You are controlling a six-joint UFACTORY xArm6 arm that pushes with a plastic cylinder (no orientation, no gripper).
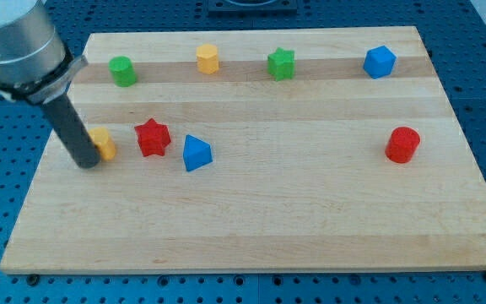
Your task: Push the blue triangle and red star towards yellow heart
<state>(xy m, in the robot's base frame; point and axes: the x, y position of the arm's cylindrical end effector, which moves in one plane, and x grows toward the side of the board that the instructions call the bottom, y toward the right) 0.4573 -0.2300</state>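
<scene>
1. Your rod carries no jaws, so there is nothing to read as open or closed; it ends in my tip, set down on the board near its left edge.
2. Yellow heart: touching or just beside the tip, on its right side toward the view's right. The rod hides the heart's left part, so contact is probable but you cannot confirm it.
3. Red star: right of the tip, just past the heart, a small gap between the two.
4. Blue triangle: further right of the tip, just beside the star and a little lower in the view.
5. Green cylinder: above the tip, slightly right, in the top row.
6. Yellow hexagon: top row, up and right of the tip.
7. Green star: top row, well right of the tip.
8. Blue cube: top row, far right.
9. Red cylinder: far right of the tip, at about the heart's height, well apart from everything else.
</scene>
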